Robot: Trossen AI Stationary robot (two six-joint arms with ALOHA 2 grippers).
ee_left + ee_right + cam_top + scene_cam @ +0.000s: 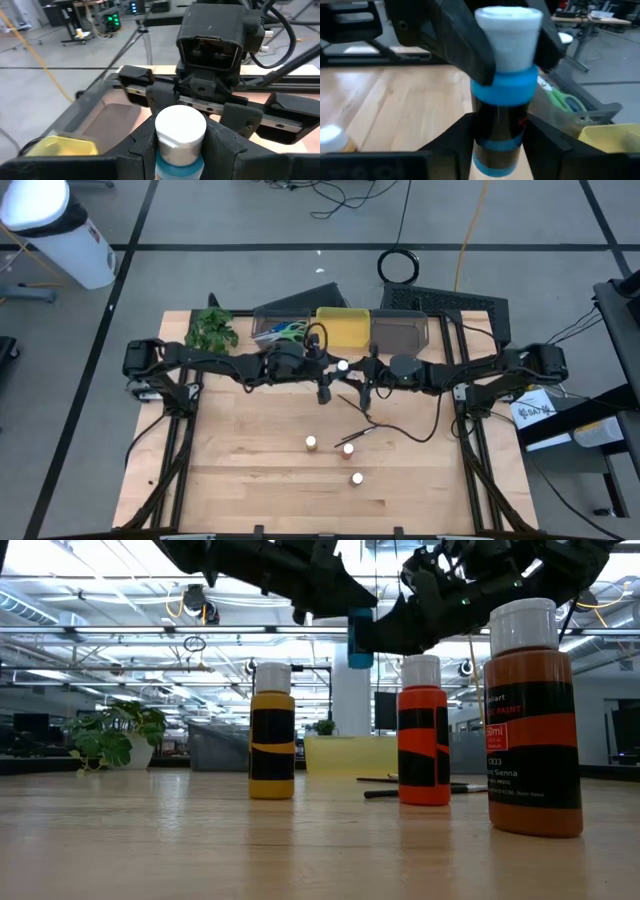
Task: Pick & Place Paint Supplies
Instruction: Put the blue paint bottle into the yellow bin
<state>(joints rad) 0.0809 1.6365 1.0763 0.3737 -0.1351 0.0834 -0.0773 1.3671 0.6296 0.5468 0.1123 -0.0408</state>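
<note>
A blue paint bottle [502,100] with a white cap [342,365] hangs upright in the air above the table's middle, between my two grippers. My left gripper [180,150] comes from the table's left and is shut on the bottle's top. My right gripper [499,155] comes from the right and stands open, a finger on either side of the bottle's lower body. Three more bottles stand upright on their bases: yellow [272,730], red-orange [424,730] and brown-orange [530,720]. Thin dark brushes [358,432] lie flat on the wood. My left gripper pinches the bottle between its two fingers [465,50] at the cap and the blue shoulder [180,167] just below it. The fingers reach in nearly level from the table's left. The bottle hangs upright, lifted clear of the table.
At the far edge stand a grey bin [262,320] holding scissors [285,332], a yellow bin [343,327] and another grey bin [400,330]. A green plant [212,330] sits at the far left. The near half of the table holds the three bottles.
</note>
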